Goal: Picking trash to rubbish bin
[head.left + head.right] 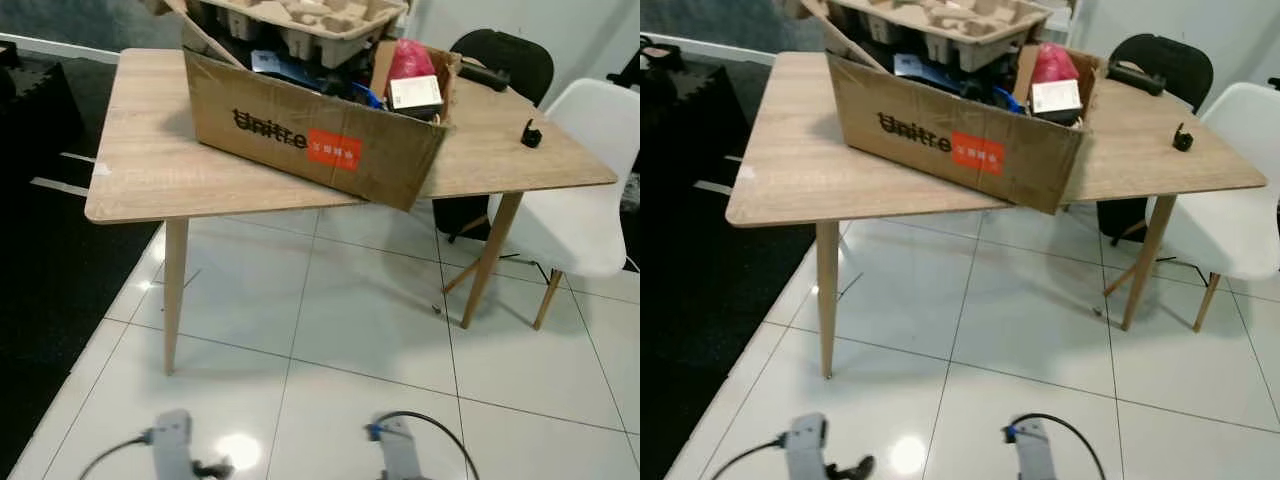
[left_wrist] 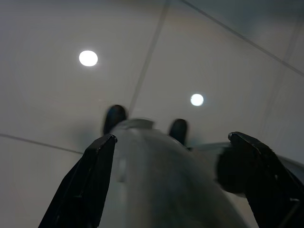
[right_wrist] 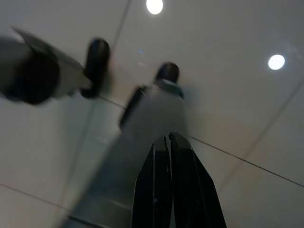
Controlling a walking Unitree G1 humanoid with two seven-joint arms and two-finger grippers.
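Note:
A brown cardboard box (image 1: 320, 135) printed "Unitree" stands on a wooden table (image 1: 150, 160) ahead of me. Trash fills it: a moulded pulp tray (image 1: 300, 20) on top, a pink bag (image 1: 410, 58), a small white carton (image 1: 415, 92) and blue packaging (image 1: 285, 65). Both silver arms hang low over the tiles, the left arm (image 1: 172, 440) and the right arm (image 1: 400, 448). My left gripper (image 2: 171, 137) is open, its fingers spread wide above the glossy floor. My right gripper (image 3: 166, 138) is shut, fingers pressed together and holding nothing.
A small black object (image 1: 531, 133) and a longer black one (image 1: 483, 75) lie on the table's right side. A white chair (image 1: 590, 190) and a black chair (image 1: 505, 55) stand at the right. A black mat (image 1: 50, 260) borders the white tiled floor (image 1: 350, 330) on the left.

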